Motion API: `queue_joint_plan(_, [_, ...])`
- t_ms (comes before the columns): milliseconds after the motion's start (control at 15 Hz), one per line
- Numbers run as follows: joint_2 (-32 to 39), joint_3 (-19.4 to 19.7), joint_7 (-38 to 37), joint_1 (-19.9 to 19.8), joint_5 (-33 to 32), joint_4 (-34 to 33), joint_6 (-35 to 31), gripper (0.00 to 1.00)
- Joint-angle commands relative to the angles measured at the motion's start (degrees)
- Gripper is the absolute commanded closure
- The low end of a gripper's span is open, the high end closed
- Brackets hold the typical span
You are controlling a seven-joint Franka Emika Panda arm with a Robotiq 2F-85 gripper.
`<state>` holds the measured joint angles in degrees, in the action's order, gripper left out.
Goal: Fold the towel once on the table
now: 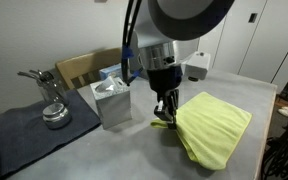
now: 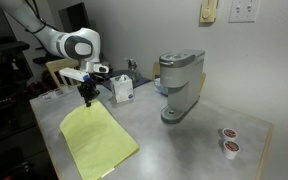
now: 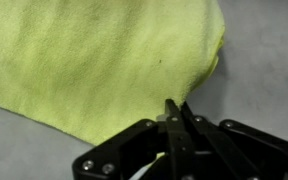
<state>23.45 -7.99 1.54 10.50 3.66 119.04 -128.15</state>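
One Robotiq gripper, fingers drawn narrow and pinched on an edge of the towel. In both exterior views the yellow-green towel lies on the light-grey table, beside the tissue box.

Office or lab break area: a grey table carries a pod coffee machine, coffee pods and a tissue box; light switches sit above.

No text, brand or number is legible: the grey plastic coffee machine well away from the gripper and the pale rectangular tissue box just beside it show only blur.
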Motion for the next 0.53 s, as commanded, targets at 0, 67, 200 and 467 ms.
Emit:
queue_joint_plan(0, [-1.2,-1.7,9.4,-4.3,3.5,1.4,3.1,0.99])
queue_joint_plan(67, [-0.9,-1.8,11.5,-5.0,3.8,1.3,3.9,0.99])
queue_joint_plan(200, [-0.6,-1.5,14.6,-5.9,3.7,1.1,5.7,0.99])
queue_joint_plan(467, [-0.3,-0.4,16.1,-7.0,2.6,0.9,8.5,0.99])
